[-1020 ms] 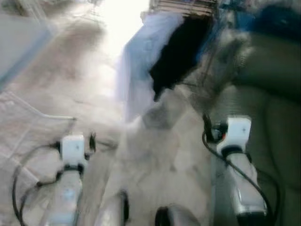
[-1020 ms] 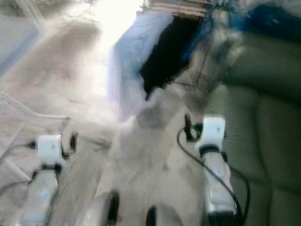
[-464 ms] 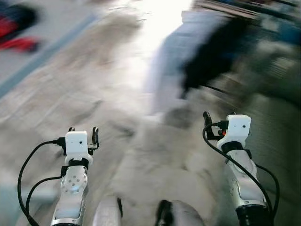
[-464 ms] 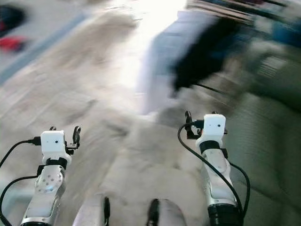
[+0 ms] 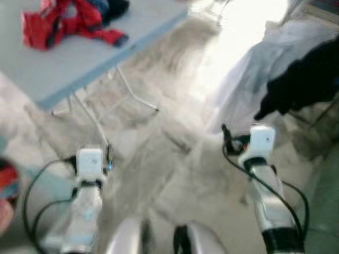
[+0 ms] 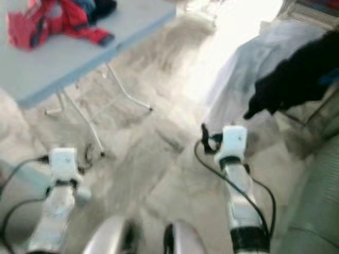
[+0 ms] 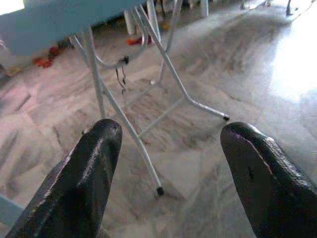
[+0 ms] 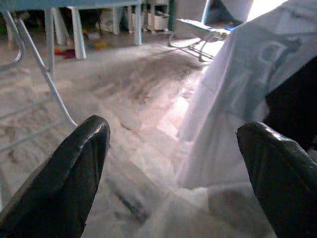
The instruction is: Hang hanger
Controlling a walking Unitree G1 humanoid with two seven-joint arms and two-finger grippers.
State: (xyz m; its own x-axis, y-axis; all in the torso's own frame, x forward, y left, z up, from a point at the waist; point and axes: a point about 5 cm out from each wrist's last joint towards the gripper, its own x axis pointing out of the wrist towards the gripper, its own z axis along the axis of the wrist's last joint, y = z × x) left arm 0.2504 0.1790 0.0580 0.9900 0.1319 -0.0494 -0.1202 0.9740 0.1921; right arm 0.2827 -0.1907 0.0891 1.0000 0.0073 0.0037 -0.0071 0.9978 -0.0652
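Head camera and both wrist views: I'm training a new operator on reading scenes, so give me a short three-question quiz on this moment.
1. True or false: the left gripper is shut on a hanger.
2. What lies on the grey folding table? A) red clothes B) a white shirt C) a hanger
3. Which garments hang ahead on the robot's right?

Key
1. False: the left gripper and the right gripper are both open and empty.
2. A: red clothes lie at the table's far end.
3. A white shirt and a black garment.
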